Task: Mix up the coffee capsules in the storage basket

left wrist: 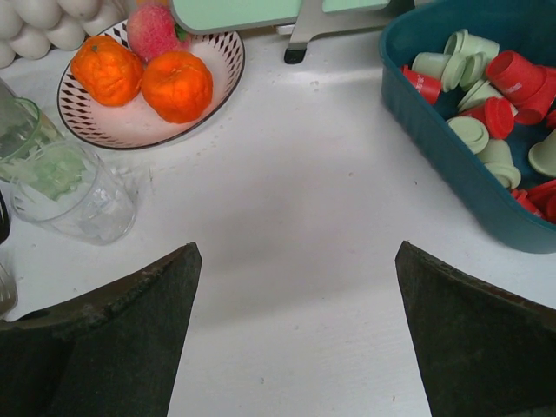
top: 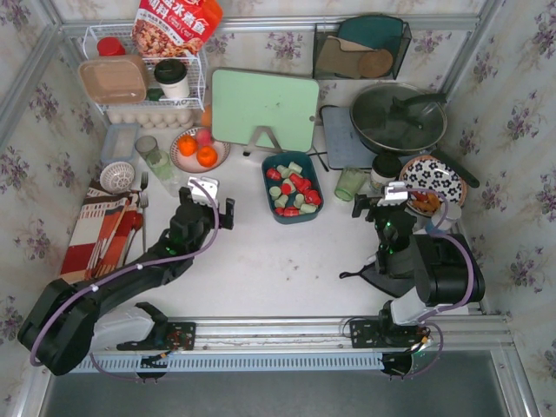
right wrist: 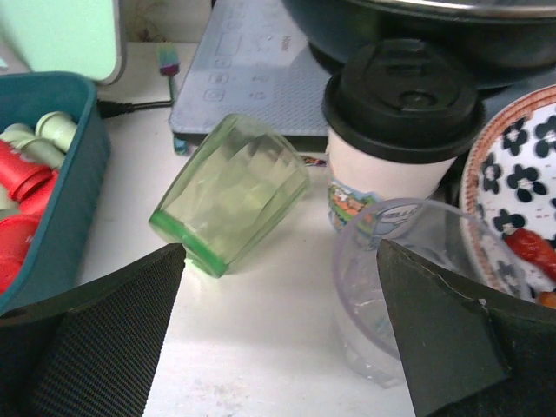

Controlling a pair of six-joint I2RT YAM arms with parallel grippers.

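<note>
The dark teal storage basket [top: 266, 178] sits mid-table, holding several red and pale green coffee capsules [top: 294, 187] jumbled together. My left gripper [top: 208, 201] hovers to its left, open with nothing in it. In the left wrist view the left gripper [left wrist: 295, 252] has bare table between its fingers, and the basket [left wrist: 434, 130] with capsules [left wrist: 486, 95] lies at the upper right. My right gripper [top: 382, 202] is right of the basket, open and holding nothing. From the right wrist, the right gripper [right wrist: 280, 248] faces a green glass cup [right wrist: 230, 191], with the basket [right wrist: 69, 217] at the left edge.
A fruit plate [top: 181, 156] with oranges and clear glasses [left wrist: 74, 191] stand left of the basket. A clear plastic cup [right wrist: 391, 295], a black-lidded paper cup [right wrist: 400, 113] and a floral plate [right wrist: 512, 191] crowd the right gripper. A green cutting board [top: 265, 109] and a pan [top: 398, 117] stand behind.
</note>
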